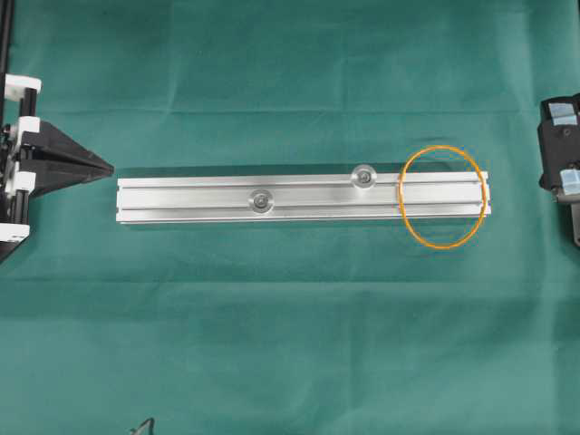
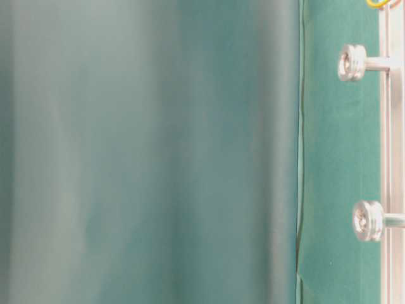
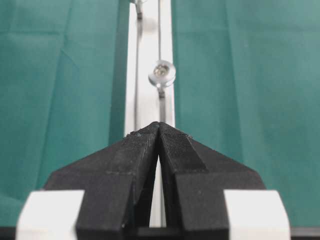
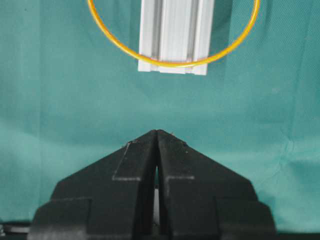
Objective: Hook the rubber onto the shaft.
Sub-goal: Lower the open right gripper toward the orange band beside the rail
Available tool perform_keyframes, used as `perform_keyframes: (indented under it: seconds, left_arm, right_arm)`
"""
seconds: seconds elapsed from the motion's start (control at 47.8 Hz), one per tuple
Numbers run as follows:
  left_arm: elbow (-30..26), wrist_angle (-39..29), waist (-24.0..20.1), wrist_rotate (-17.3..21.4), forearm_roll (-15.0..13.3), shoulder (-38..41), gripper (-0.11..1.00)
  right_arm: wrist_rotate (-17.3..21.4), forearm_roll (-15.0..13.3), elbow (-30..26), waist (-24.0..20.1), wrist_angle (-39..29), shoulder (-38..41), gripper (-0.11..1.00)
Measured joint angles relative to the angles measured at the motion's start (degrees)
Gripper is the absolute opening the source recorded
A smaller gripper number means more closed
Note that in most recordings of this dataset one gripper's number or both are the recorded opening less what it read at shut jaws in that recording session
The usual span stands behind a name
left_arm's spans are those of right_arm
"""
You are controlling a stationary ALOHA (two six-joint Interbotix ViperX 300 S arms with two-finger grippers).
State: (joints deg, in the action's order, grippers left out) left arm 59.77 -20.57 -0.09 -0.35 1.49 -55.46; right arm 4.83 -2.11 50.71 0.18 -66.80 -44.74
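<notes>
The rubber (image 1: 440, 147) is a thin orange oval loop lying across the right end of the silver rail (image 1: 181, 195), to the right of both shafts. One shaft (image 1: 262, 200) stands mid-rail and the other (image 1: 364, 176) nearer the loop. My left gripper (image 1: 109, 167) is shut and empty, just off the rail's left end, with the near shaft (image 3: 161, 73) ahead of its tips (image 3: 160, 123). My right gripper (image 4: 157, 131) is shut and empty, a short way back from the rail's right end (image 4: 172, 35), where the rubber (image 4: 172, 64) crosses.
Green cloth (image 1: 290, 344) covers the whole table. The table-level view shows the two shafts (image 2: 352, 62) (image 2: 368, 220) sticking out from the rail (image 2: 392, 158) and a bit of the rubber (image 2: 378, 3). A black cable end (image 1: 145, 426) shows at the bottom edge.
</notes>
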Motion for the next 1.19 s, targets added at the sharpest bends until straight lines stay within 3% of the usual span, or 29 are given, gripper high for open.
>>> perform_keyframes:
  seconds: [0.105, 0.272, 0.355, 0.941, 1.192]
  left_arm:
    - [0.00, -0.18, 0.00, 0.00, -0.09, 0.00, 0.00]
    - [0.00, -0.18, 0.09, 0.00, -0.09, 0.00, 0.00]
    - [0.09, -0.18, 0.00, 0.00, -0.09, 0.00, 0.00]
    - [0.00, -0.18, 0.00, 0.00, -0.09, 0.00, 0.00]
    - [0.09, -0.18, 0.00, 0.00, -0.09, 0.00, 0.00]
  right_arm:
    - [0.00, 0.00, 0.00, 0.00, 0.00, 0.00, 0.34]
    - [-0.35, 0.00, 0.00, 0.00, 0.00, 0.00, 0.84]
    - [-0.70, 0.00, 0.00, 0.00, 0.00, 0.00, 0.98]
    - [-0.62, 0.09, -0.26, 0.00, 0.00, 0.26, 0.98]
    - [-0.62, 0.18, -3.08, 0.00, 1.32, 4.22, 0.98]
